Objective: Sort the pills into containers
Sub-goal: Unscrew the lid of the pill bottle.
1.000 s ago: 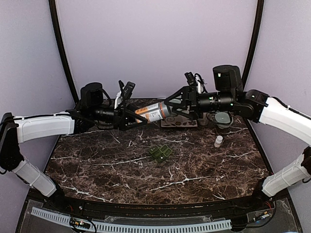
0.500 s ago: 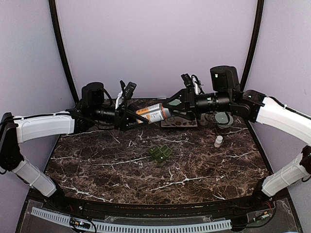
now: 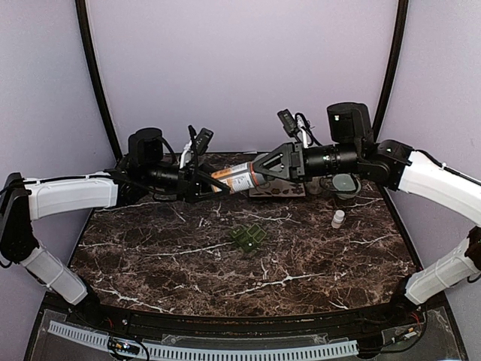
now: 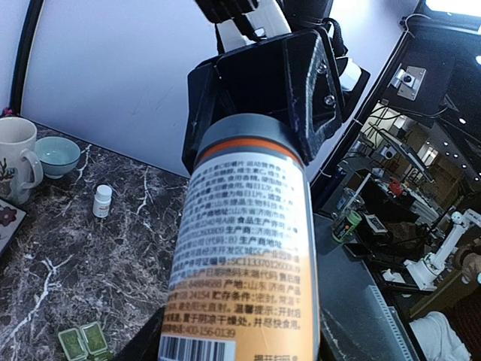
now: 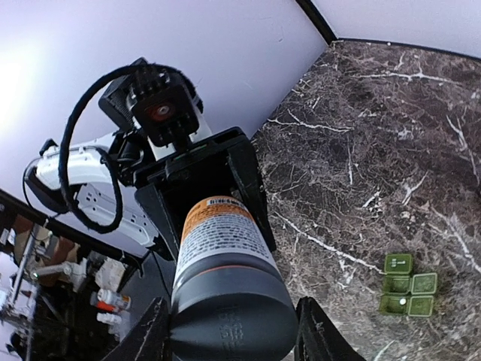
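Note:
An orange-and-white labelled bottle (image 3: 237, 177) with a dark grey cap hangs level above the back of the table, between the two arms. My left gripper (image 3: 213, 183) is shut on its body, and the label fills the left wrist view (image 4: 240, 248). My right gripper (image 5: 233, 335) has closed on the cap (image 5: 229, 312), one finger against each side. The containers (image 3: 248, 238), a dark-green strip of square compartments, lie mid-table below the bottle, also in the right wrist view (image 5: 406, 284). A pale speck sits in one open compartment; I cannot tell whether it is a pill.
A small white bottle (image 3: 338, 219) stands at the right of the table. Behind it are a pale green bowl (image 3: 346, 183), a floral mug (image 4: 15, 158) and a patterned mat (image 3: 278, 190). The dark marble top ends at a black rim in front.
The right gripper's fingers have closed in from wide to meet the bottle's cap. The bottle has shifted slightly with both arms. The left grip is unchanged.

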`<state>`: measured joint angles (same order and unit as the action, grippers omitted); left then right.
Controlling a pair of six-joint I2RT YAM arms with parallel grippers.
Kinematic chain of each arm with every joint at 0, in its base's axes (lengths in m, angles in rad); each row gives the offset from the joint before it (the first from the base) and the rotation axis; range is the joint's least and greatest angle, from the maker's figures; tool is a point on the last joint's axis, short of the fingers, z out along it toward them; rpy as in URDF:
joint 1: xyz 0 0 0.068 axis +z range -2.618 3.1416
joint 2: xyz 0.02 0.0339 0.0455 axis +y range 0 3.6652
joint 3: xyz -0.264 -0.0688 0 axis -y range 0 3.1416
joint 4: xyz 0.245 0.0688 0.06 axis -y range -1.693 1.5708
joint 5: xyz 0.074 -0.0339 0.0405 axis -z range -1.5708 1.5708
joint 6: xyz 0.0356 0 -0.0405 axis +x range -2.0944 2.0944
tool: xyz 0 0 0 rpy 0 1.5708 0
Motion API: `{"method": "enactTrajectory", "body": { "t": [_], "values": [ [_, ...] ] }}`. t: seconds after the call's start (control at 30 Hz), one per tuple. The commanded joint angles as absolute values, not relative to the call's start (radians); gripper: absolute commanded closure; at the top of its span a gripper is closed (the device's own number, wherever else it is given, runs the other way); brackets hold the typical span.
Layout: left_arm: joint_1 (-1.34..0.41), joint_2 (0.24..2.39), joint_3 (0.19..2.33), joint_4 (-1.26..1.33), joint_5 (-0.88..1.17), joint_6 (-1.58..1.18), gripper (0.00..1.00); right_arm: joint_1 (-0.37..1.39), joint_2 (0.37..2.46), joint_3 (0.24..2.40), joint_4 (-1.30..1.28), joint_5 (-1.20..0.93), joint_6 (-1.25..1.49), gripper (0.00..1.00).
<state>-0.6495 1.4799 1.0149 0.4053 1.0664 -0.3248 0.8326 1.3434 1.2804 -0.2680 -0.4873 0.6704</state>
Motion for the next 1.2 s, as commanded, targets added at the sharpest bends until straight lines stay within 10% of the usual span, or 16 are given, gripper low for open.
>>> {"method": "enactTrajectory", "body": {
  "t": [0.0,0.37,0.77,1.17],
  "values": [
    [-0.658,1.479,1.078,0.527,1.143,-0.422,1.00,0.870,1.271,1.240,-0.298,-0.465,0.357,1.00],
    [-0.658,1.500,1.102,0.562,1.239,-0.536,1.00,0.964,1.166,1.105,-0.249,-0.204,-0.010,1.00],
    [-0.657,1.500,1.099,0.509,1.239,-0.486,1.00,0.983,1.180,1.146,-0.232,-0.132,-0.006,0.36],
    [-0.657,1.469,1.087,0.443,1.159,-0.383,1.00,0.983,1.131,1.206,-0.235,-0.117,0.185,0.21]
  ]
}}
